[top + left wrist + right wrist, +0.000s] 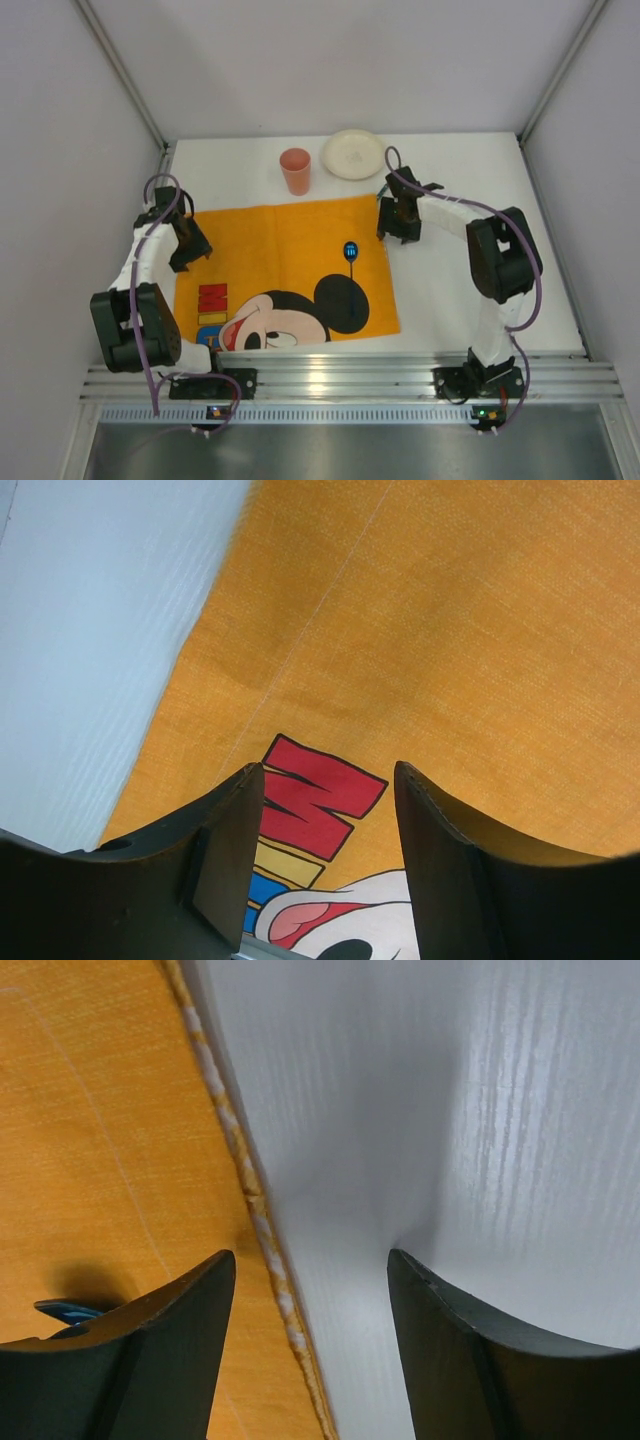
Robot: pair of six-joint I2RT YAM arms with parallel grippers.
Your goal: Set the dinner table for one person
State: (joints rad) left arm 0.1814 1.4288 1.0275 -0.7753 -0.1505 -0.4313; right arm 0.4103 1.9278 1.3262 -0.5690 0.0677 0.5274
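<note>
The dinner table (470, 290) is a plain white top. On it lies an orange cartoon-mouse mat (280, 250). A pink cup (295, 170) and a cream plate (354, 154) stand beyond the mat's far edge. A small blue utensil (350, 250) lies on the mat's right part, and its tip (62, 1311) shows in the right wrist view. My left gripper (188, 243) hovers open over the mat's left edge, and between its fingertips (328, 775) is only cloth. My right gripper (398, 222) is open astride the mat's right hem (310, 1258), holding nothing.
The mat's frayed hem (258, 1222) runs between the right fingers, with white table (480, 1110) to its right. White walls enclose the table on three sides. An aluminium rail (340, 375) with both arm bases runs along the near edge.
</note>
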